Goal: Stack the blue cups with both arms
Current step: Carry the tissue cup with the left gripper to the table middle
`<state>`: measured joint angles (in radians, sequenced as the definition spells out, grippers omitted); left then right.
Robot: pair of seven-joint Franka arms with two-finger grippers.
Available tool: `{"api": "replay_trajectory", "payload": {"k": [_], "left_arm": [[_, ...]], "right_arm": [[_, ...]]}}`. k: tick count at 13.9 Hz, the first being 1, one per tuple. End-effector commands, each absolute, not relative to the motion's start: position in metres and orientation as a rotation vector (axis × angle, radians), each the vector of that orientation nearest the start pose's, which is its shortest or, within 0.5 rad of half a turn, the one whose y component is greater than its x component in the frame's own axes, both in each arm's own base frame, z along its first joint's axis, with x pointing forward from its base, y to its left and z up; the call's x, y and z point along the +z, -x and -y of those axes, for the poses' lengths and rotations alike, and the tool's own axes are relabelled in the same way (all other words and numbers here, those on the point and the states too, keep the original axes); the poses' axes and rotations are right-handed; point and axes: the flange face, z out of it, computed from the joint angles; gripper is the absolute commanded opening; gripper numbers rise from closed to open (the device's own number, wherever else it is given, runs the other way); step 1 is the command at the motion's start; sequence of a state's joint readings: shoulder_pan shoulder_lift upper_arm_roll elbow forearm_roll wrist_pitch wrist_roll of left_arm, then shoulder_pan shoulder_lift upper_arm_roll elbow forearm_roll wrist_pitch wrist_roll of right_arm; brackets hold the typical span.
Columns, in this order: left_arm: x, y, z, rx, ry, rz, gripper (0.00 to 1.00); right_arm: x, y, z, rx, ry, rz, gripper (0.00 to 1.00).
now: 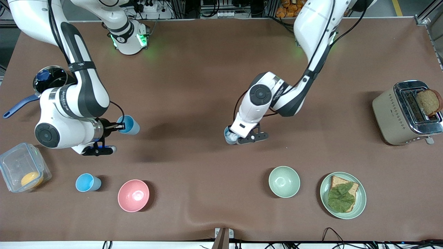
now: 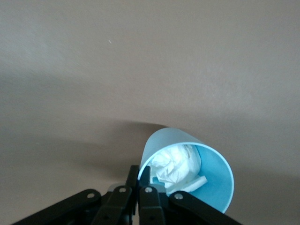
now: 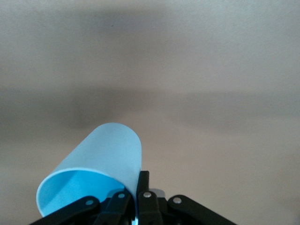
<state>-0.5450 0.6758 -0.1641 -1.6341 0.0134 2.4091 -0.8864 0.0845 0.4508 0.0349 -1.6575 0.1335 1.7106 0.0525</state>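
My right gripper (image 1: 119, 127) is shut on the rim of a light-blue cup (image 1: 128, 124) and holds it tilted on its side above the table. In the right wrist view the fingers (image 3: 143, 180) pinch the wall of this empty cup (image 3: 101, 171). My left gripper (image 1: 234, 137) is shut on the rim of a duller grey-blue cup (image 1: 229, 135), low over the middle of the table. In the left wrist view this cup (image 2: 213, 180) holds crumpled white paper (image 2: 178, 166). A third blue cup (image 1: 87, 182) stands upright on the table, nearer the front camera, beside the pink bowl (image 1: 133, 195).
A pale green bowl (image 1: 284, 181) and a plate with bread and lettuce (image 1: 360, 197) sit near the front edge. A toaster (image 1: 387, 114) with toast stands at the left arm's end. A clear box (image 1: 14, 162) and a blue-handled pan (image 1: 20, 103) are at the right arm's end.
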Motion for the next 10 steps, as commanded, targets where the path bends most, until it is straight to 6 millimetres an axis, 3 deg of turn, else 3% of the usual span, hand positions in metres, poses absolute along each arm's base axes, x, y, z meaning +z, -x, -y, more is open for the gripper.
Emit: {"api": "replay_trajectory", "payload": {"k": [1, 5, 8, 9, 10], "left_arm": [[0.235, -0.541, 0.457, 0.014, 3.265, 0.39, 0.0], [0.243, -0.529, 0.471, 0.074, 3.285, 0.46, 0.0], [0.242, -0.517, 0.483, 0.115, 3.28, 0.513, 0.0], [0.24, -0.516, 0.482, 0.122, 3.274, 0.517, 0.04], [0.239, -0.514, 0.483, 0.132, 3.266, 0.507, 0.25]], "right_arm": [[0.335, -0.615, -0.092, 0.632, 2.953, -0.052, 0.0], [0.34, -0.611, -0.105, 0.657, 2.937, -0.112, 0.0], [0.349, -0.611, -0.136, 0.651, 2.927, -0.209, 0.0], [0.353, -0.608, -0.151, 0.653, 2.936, -0.252, 0.0], [0.359, -0.605, -0.175, 0.657, 2.948, -0.287, 0.0]]}}
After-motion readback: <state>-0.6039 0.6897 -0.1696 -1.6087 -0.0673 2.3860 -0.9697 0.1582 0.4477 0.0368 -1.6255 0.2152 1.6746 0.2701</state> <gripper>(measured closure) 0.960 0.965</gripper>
